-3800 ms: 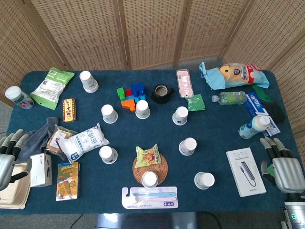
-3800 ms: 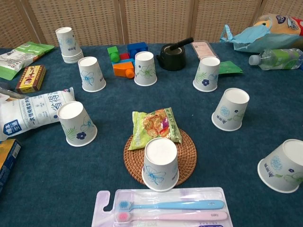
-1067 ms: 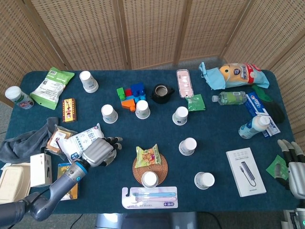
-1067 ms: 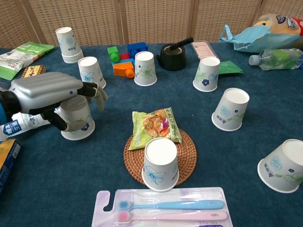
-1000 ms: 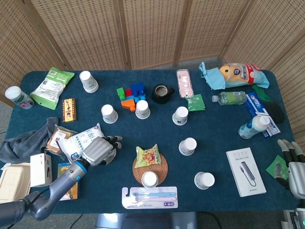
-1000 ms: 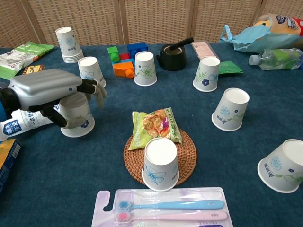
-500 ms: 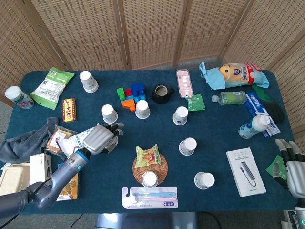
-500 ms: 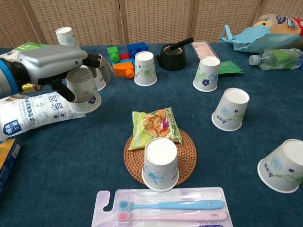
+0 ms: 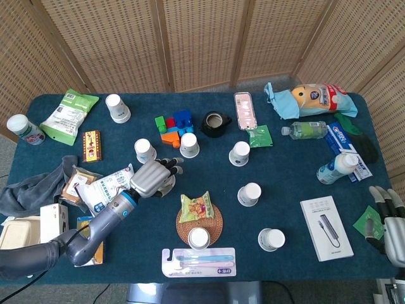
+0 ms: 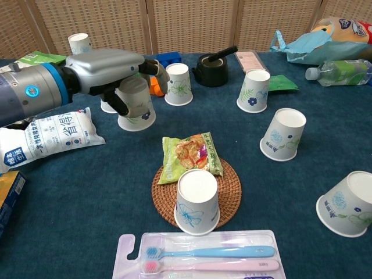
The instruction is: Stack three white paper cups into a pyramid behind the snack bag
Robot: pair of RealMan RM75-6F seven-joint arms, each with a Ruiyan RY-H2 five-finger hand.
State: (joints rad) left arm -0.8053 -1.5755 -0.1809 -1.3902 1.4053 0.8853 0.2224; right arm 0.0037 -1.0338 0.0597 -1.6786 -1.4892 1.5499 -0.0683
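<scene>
Nearest me, a paper cup (image 10: 197,200) stands mouth-down on the woven coaster (image 10: 229,197), the snack bag (image 10: 190,154) just behind it. My left hand (image 10: 110,67) grips another upturned cup (image 10: 136,104), axis roughly upright, left of the bag. My right hand (image 9: 393,225) hovers with fingers spread at the worktop (image 9: 288,180) edge.

The snack bag (image 10: 190,155) lies partly on a round mat (image 10: 228,195), behind a cup (image 10: 197,201) standing on the mat. In front of it lies a toothbrush pack (image 10: 200,258). Behind and left of the bag, the left hand (image 10: 113,67) holds another cup (image 10: 135,103). Toy blocks (image 9: 173,124) lie further behind.
</scene>
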